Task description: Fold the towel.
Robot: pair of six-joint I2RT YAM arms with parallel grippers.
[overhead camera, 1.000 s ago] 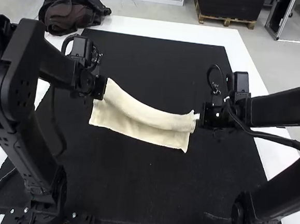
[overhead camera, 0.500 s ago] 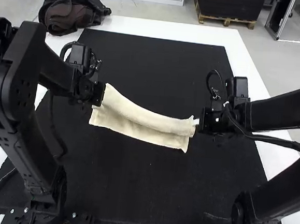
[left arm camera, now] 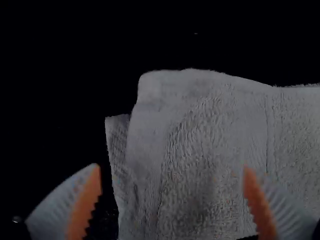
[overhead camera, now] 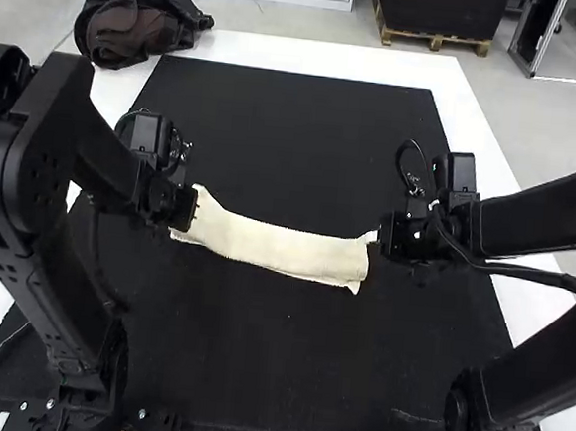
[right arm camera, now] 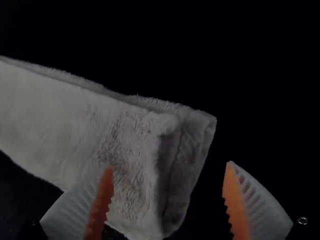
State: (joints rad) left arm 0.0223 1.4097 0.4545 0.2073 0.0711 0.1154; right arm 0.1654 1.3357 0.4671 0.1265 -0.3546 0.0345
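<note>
Since the earlier frames, can notice in the high view a change of the cream towel point(overhead camera: 281, 247): with the far edge brought down toward the near one, now covering almost all of the under layer. Can notice also a small shift toward the arm bases of the left gripper point(overhead camera: 186, 210) and, by a lesser amount, of the right gripper point(overhead camera: 390, 236). See the towel lying as a long folded strip on the black mat point(overhead camera: 266, 374), between both grippers, a little slanted, with the left end farther from the arm bases. See at the near side a thin border of the lower layer. Behind, find the white table point(overhead camera: 311, 56), and near its far left corner a dark bundle of fabric point(overhead camera: 144, 15).

Looking from the left wrist, find the left gripper point(left arm camera: 171, 168) released, with orange pads point(left arm camera: 86, 205) wide apart. Find one end of the towel beyond and between them, with a narrow piece of lower layer coming out at the side. Cannot tell about contact with the finger overlapping it.

Looking from the right wrist, find the right gripper point(right arm camera: 169, 169) also released, with a wide gap between pads. See the other towel end, folded in layers, partly behind one finger; cannot tell about touching.
</note>
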